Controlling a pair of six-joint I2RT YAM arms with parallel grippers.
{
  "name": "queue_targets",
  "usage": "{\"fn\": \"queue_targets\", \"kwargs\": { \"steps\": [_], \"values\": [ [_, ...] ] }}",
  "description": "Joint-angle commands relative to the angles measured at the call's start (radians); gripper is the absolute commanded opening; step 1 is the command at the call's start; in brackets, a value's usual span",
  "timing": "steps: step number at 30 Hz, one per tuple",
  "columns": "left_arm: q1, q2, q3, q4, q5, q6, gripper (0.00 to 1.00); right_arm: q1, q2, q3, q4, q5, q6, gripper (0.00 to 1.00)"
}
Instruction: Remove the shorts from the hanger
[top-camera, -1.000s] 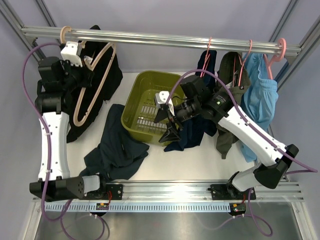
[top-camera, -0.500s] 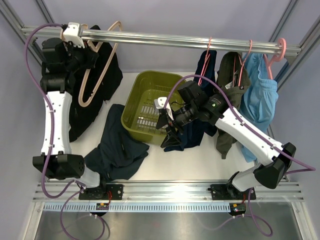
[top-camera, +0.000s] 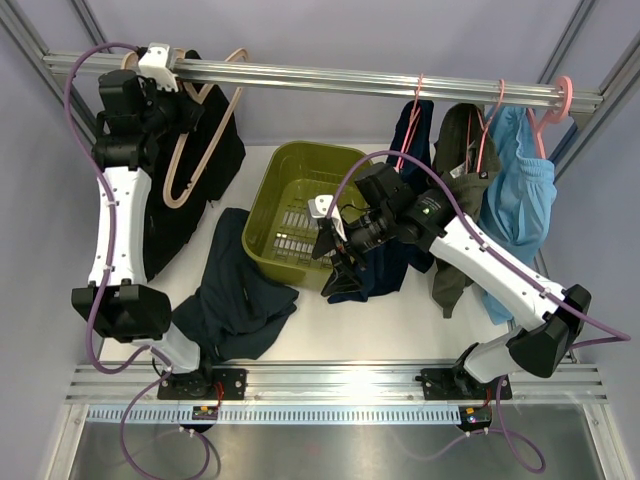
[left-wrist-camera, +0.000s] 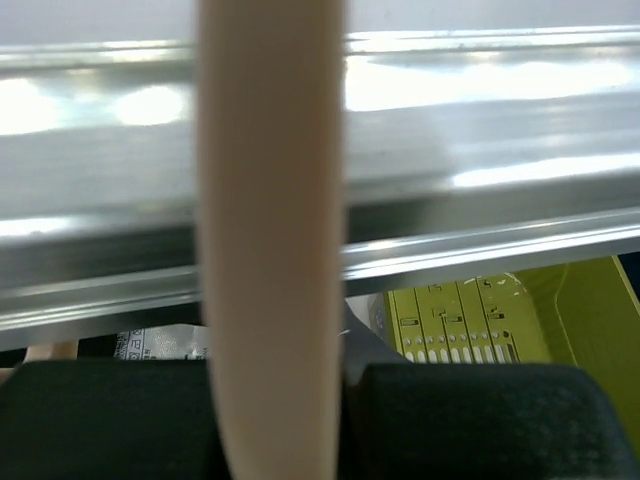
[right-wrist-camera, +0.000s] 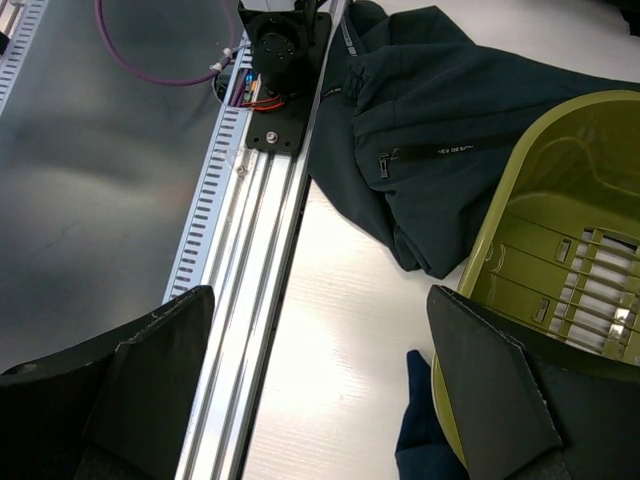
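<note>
Up at the far left, the left end effector (top-camera: 160, 70) is clamped narrow on a bare beige hanger (top-camera: 205, 150). It holds the hanger against the rail (top-camera: 350, 78) right in front of its fingers, seemingly to park the emptied hanger there. Below and to its right, the teal-slate shorts (top-camera: 235, 290) lie crumpled on the tabletop, already freed. The right end effector (top-camera: 335, 262) hovers with its jaws spread wide, holding nothing, beside the green basket (top-camera: 290, 200). The navy shorts (top-camera: 385, 265) drape just to its right, their top hung on a pink hanger (top-camera: 415, 100) above it, so they are probably the next pair to pull off.
</note>
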Motion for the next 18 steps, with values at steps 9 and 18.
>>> {"fn": "queue_targets", "kwargs": {
  "steps": [9, 18],
  "values": [
    [-0.017, -0.198, -0.180, 0.111, -0.046, -0.032, 0.60, -0.008, -0.007, 0.009, -0.044, -0.020, -0.119, 0.98],
    [-0.019, -0.433, -0.283, 0.102, -0.126, -0.083, 0.86, 0.020, 0.021, 0.048, -0.303, -0.089, -0.655, 0.99]
  ]
}}
